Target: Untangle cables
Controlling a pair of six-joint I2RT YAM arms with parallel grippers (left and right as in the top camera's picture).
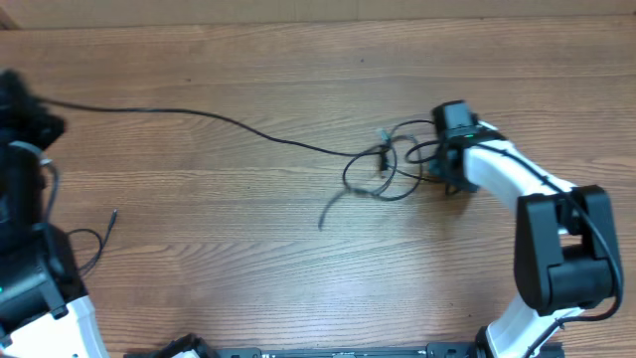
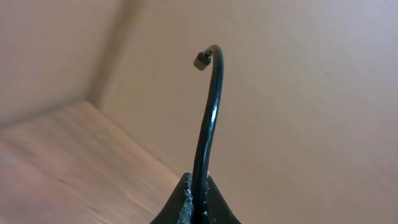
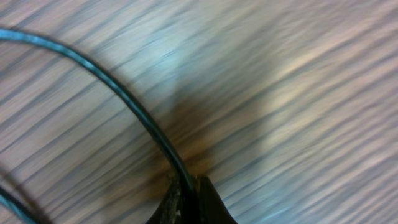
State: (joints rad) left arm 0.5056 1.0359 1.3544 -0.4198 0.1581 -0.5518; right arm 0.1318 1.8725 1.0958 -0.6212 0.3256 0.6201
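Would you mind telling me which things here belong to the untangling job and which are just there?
Job: tangled cables, left gripper, right gripper, both pinching cable.
Not the job: table, thick cable fixed to right arm.

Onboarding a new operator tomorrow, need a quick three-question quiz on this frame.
1. True or false: the left gripper is open.
2. The tangle of cables lies: A) next to the right gripper B) at the far left C) in mid-air.
3. Fill in: a plug tip pokes out beyond the ___ gripper.
Key: 1 false, it is shut on a cable; 2 A; 3 left.
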